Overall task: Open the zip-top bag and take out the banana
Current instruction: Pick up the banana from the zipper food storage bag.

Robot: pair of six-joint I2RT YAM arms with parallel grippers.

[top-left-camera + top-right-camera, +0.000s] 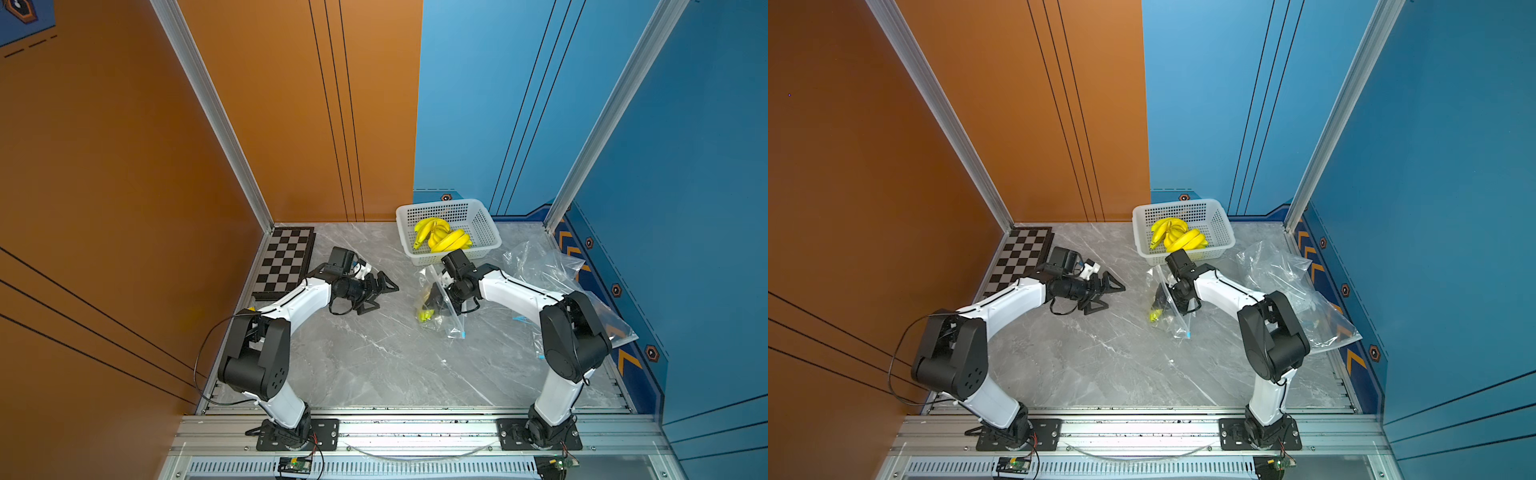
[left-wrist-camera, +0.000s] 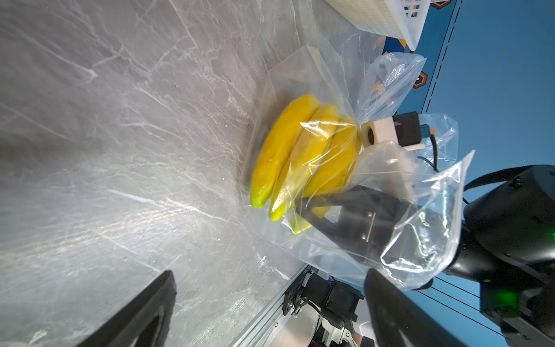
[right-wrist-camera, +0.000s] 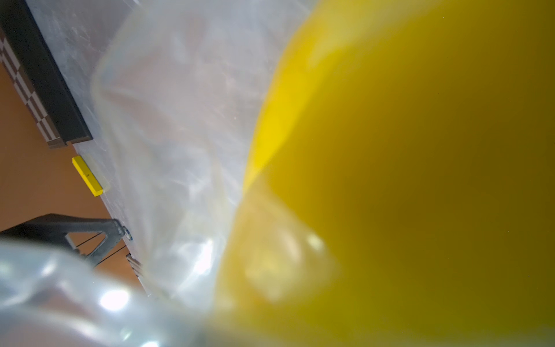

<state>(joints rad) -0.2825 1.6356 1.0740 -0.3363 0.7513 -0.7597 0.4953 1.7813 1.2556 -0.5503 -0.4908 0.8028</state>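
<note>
Grey veined marble bench [image 1: 374,357], glossy. Orange wall [image 1: 124,166] beside blue wall [image 1: 478,104].

Crinkled clear bag [image 1: 454,324] lies mid-bench. The banana [image 1: 424,315] — a smooth yellow bunch — is inside it.

Right pincer [image 1: 437,296] is reached into the bag's mouth; can't tell its grip. Left pincer [image 1: 385,297] is spread wide and empty.

White perforated basket [image 1: 484,226] sits just behind — more bananas in it.

Both top views: mounted high above the front edge, facing steeply down on the whole grey marble tabletop [image 1: 374,361]. Left wrist view: low and near, facing across the tabletop at the yellow bananas [image 2: 279,150] in the clear plastic zip-top bag [image 2: 300,78]. Right wrist view: pressed close to the bag, bananas a yellow blur. All views share them.
</note>
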